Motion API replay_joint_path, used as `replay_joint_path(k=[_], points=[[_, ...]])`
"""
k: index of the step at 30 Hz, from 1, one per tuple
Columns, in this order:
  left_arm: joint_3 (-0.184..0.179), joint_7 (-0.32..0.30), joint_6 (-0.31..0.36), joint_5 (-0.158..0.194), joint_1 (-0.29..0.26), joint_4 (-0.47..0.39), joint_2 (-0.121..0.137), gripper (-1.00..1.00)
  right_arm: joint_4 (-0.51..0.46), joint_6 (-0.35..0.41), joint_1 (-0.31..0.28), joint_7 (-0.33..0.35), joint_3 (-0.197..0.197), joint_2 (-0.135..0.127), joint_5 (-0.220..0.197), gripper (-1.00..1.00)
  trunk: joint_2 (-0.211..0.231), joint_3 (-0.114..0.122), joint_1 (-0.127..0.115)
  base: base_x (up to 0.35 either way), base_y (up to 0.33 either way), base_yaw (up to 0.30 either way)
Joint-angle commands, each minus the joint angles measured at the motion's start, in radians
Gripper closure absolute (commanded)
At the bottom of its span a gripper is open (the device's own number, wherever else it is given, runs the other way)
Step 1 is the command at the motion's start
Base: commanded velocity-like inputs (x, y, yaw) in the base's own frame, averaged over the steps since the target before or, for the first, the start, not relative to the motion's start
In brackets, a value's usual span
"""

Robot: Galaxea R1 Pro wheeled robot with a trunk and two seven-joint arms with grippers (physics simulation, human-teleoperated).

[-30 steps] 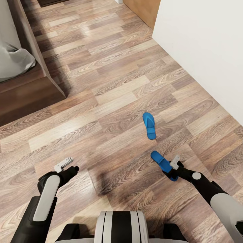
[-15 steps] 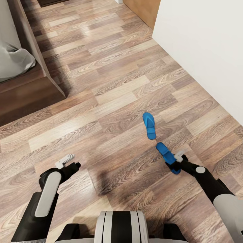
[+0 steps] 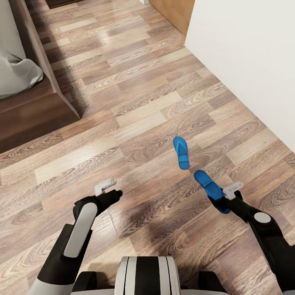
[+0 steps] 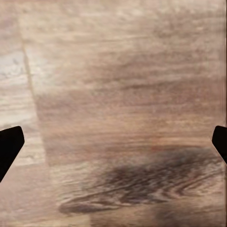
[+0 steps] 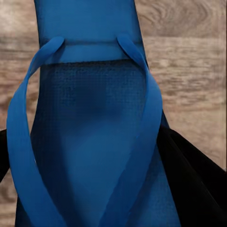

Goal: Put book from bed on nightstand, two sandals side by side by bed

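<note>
One bright blue sandal (image 3: 180, 152) lies flat on the wood-plank floor. The second blue sandal (image 3: 207, 184) is lifted and tilted just right of it and nearer to me, with my right gripper (image 3: 221, 201) shut on its near end. The right wrist view has that sandal (image 5: 94, 142) close up, straps up, with a black finger (image 5: 191, 179) against its side. My left gripper (image 3: 111, 192) hangs open over bare floor, its fingertips (image 4: 9, 146) wide apart. The bed's pale mattress (image 3: 16, 73) and dark frame (image 3: 39, 110) sit at the far left. The book and nightstand are out of view.
A white wall (image 3: 246, 61) runs along the right side, close to the sandals. A light wooden panel (image 3: 172, 12) stands at the top. Open plank floor (image 3: 135, 102) stretches between the bed frame and the wall. My base (image 3: 147, 274) is at the bottom.
My right gripper has carried the held sandal to the right and a little forward, closer alongside the lying sandal. My left arm has swung to the right and forward.
</note>
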Motion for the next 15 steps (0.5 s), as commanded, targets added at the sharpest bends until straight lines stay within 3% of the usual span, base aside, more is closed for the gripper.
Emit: replay_joint_path(k=[1, 10, 15], points=[[-0.002, 0.007, 0.001, 0.009, 0.003, -0.001, -0.001, -1.00, -0.019, 0.011, 0.008, 0.007, -0.005, 0.001, 0.007, 1.00, 0.000, -0.001, 0.000, 0.000, 0.000, 0.000], [-0.006, -0.033, -0.014, 0.008, 0.060, 0.000, -0.001, -1.00, -0.082, 0.035, 0.040, 0.007, -0.015, 0.005, 0.004, 1.00, 0.000, -0.001, 0.000, 0.000, 0.000, 0.000], [-0.007, -0.035, -0.015, 0.007, 0.064, 0.002, -0.001, -1.00, -0.092, 0.035, 0.044, 0.007, -0.016, 0.005, 0.004, 1.00, 0.000, -0.001, 0.000, 0.000, 0.000, 0.000]])
